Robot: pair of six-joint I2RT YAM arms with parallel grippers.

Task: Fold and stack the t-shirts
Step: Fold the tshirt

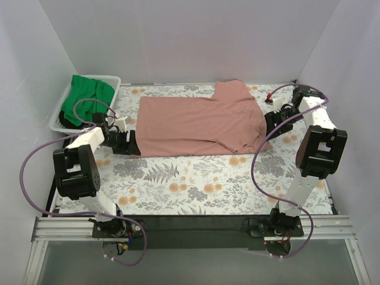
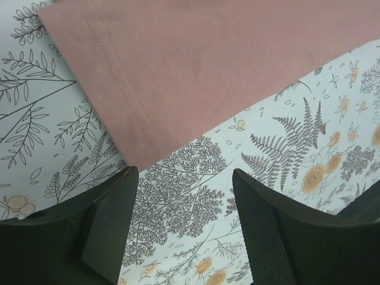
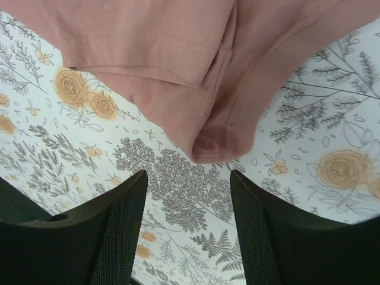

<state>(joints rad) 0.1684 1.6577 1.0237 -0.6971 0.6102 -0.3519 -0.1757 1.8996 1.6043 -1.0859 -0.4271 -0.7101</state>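
Top external, salmon-pink t-shirt [image 1: 196,124] spread out, hem straight — left end effector [image 2: 184,178], right end effector [image 3: 189,178] apart.

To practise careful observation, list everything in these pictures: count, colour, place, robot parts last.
pink t-shirt: one, salmon-pink, spread across the middle of the cloth.
green t-shirt: one, bright green, bunched in the basket.
basket: one, white, far left corner.
cloth: one, floral grey and orange, covering the table.
left gripper: one, black, open beside the pink t-shirt's left hem.
right gripper: one, black, open beside its right edge.
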